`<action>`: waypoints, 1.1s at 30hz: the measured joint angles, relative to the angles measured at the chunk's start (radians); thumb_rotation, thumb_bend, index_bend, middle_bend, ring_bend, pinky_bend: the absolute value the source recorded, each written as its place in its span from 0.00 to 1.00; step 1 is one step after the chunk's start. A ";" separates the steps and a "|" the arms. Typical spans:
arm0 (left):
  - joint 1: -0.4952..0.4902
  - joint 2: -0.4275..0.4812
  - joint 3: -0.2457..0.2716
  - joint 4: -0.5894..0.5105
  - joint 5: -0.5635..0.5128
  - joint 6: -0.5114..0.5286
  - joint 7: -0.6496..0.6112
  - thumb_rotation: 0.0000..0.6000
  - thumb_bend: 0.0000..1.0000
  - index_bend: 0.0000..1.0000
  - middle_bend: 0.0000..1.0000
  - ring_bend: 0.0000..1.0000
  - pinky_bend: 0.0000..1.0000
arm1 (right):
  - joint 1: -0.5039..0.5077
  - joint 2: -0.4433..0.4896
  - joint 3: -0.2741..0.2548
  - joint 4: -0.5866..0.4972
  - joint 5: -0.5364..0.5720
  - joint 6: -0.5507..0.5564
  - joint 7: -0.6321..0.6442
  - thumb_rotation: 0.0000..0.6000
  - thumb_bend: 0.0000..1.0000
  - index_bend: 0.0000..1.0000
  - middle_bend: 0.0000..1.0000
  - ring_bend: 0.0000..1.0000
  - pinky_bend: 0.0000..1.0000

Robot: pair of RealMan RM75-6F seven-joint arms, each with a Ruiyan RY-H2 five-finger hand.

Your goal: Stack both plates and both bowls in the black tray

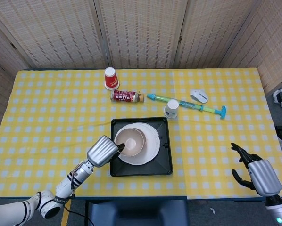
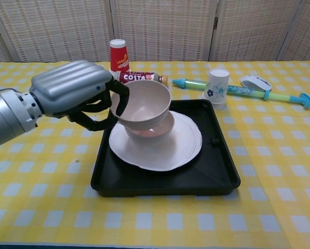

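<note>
The left robot hand (image 2: pixel 80 96) grips the second bowl (image 2: pixel 143 104) over the first bowl (image 2: pixel 157 130); plates (image 2: pixel 170 148) seem stacked in the black tray (image 2: pixel 217 176); only lowering and release remain.

A staged test corner, not a real dining room: woven rattan folding screens (image 1: pixel 141 33) enclose the far side of a yellow-checked cloth-covered table (image 1: pixel 51 122).

bowl (image 2: pixel 142 106) above plates (image 2: pixel 170 148), in tray (image 2: pixel 217 174)

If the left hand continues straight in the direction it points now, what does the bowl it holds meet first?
Probably the lower bowl on the plates: the left hand holds its bowl just above it.
</note>
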 measured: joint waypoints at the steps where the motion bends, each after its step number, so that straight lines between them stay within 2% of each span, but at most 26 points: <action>1: -0.006 -0.007 -0.002 0.011 -0.008 -0.008 0.000 1.00 0.51 0.63 1.00 0.97 0.94 | 0.000 0.001 0.002 0.000 0.003 0.000 0.003 1.00 0.43 0.09 0.24 0.44 0.42; 12: -0.069 -0.079 -0.012 0.126 -0.065 -0.049 -0.025 1.00 0.52 0.63 1.00 0.97 0.94 | 0.001 0.019 0.024 0.002 0.051 -0.014 0.037 1.00 0.43 0.09 0.24 0.44 0.42; 22: -0.088 -0.124 0.021 0.195 -0.062 -0.034 -0.050 1.00 0.52 0.61 1.00 0.97 0.94 | 0.006 0.025 0.026 -0.002 0.062 -0.037 0.033 1.00 0.43 0.09 0.25 0.44 0.42; 25: -0.091 -0.134 0.028 0.201 -0.071 -0.036 -0.062 1.00 0.51 0.55 1.00 0.97 0.94 | 0.006 0.024 0.027 -0.004 0.062 -0.040 0.029 1.00 0.43 0.09 0.25 0.44 0.42; 29: -0.093 -0.129 0.034 0.179 -0.087 -0.045 -0.060 1.00 0.40 0.36 1.00 0.97 0.94 | 0.005 0.024 0.026 -0.006 0.058 -0.039 0.029 1.00 0.43 0.09 0.26 0.44 0.42; 33: -0.089 -0.122 0.038 0.157 -0.090 -0.031 -0.047 1.00 0.35 0.20 1.00 0.97 0.94 | 0.004 0.026 0.022 -0.008 0.047 -0.036 0.028 1.00 0.43 0.09 0.26 0.44 0.42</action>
